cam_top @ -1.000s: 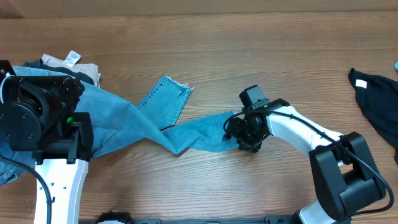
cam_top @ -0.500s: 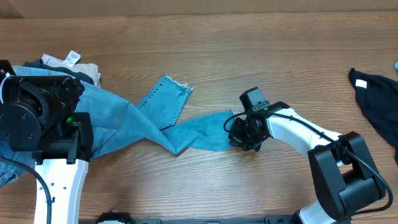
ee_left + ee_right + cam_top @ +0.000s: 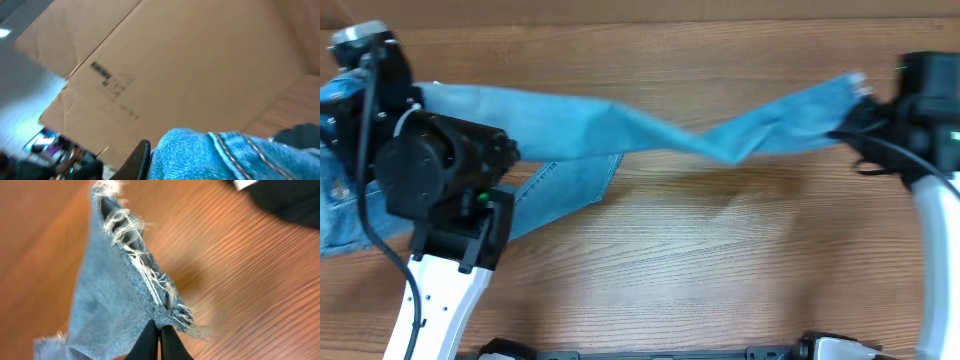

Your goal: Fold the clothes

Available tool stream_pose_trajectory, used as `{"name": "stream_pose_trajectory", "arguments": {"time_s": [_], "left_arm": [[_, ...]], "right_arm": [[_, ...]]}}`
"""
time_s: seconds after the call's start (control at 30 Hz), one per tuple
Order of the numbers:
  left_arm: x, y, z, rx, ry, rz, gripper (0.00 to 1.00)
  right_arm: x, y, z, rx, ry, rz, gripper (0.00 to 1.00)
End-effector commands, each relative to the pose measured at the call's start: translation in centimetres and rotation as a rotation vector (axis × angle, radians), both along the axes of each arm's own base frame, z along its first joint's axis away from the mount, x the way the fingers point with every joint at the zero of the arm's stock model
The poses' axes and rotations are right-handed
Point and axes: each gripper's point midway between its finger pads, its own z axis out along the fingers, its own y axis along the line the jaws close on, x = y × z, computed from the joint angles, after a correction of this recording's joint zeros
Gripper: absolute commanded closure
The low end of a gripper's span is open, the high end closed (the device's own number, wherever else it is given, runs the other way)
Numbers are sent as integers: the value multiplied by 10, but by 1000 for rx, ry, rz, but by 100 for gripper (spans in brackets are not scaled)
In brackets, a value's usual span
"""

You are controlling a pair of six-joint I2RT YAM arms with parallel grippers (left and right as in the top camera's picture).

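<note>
The light-blue jeans [image 3: 620, 135] hang stretched between my two grippers, above the table. My right gripper [image 3: 160, 329] is shut on the frayed hem [image 3: 167, 312] of one leg; in the overhead view it is at the far right [image 3: 855, 112]. The other leg [image 3: 560, 190] trails down onto the table. My left gripper [image 3: 348, 92] is at the far left, shut on the thick stitched top of the jeans [image 3: 240, 155]. One black finger [image 3: 140, 157] presses against the denim; the other is hidden.
A black garment [image 3: 285, 195] lies on the wooden table beyond the hem. A large cardboard box [image 3: 175, 65] fills the left wrist view. The left arm's body [image 3: 440, 170] hangs over the table's left side.
My right gripper shut on the leg hem near the table's middle, then carried it up and far right. The left arm moved too, and the jeans now stretch between them.
</note>
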Motion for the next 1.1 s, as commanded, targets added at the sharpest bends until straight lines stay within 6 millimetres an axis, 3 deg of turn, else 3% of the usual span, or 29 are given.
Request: {"name": "stream_pose_trajectory", "arguments": {"time_s": [0.0,0.1,0.23,0.3,0.43,0.6,0.73,0.83,0.9,1.03,1.07], "left_arm": [[19,-31,5,17,0,-126,84],[27,-40,2,19,6,-147,85],[33,-53,5,-54,-170,-180,79],[44,-82,-1,-47,-137,-261,80],[70,-160,-26,-45,-111,-446,78],[64,-259,-48,-22,-67,-695,76],[47,-288,-41,-147,-221,-787,70],[35,-309,-26,-115,-207,-882,72],[31,-311,0,-104,-254,-932,73],[7,-273,80,-335,-558,-914,71],[1,-265,92,-384,-591,-904,71]], "right_arm": [[-11,-48,38,-70,-70,-87,96],[-17,-58,49,-13,-107,-101,96],[-16,-57,50,9,-118,-79,96],[-16,-57,50,11,-118,-80,96],[-16,-55,50,19,-121,-74,96],[-17,-54,49,20,-116,-74,96],[-17,-54,49,21,-114,-74,96],[-17,-54,49,22,-114,-74,96],[-17,-54,49,21,-114,-74,96],[-17,-54,49,22,-113,-74,96],[-17,-54,49,22,-113,-74,96]]}}
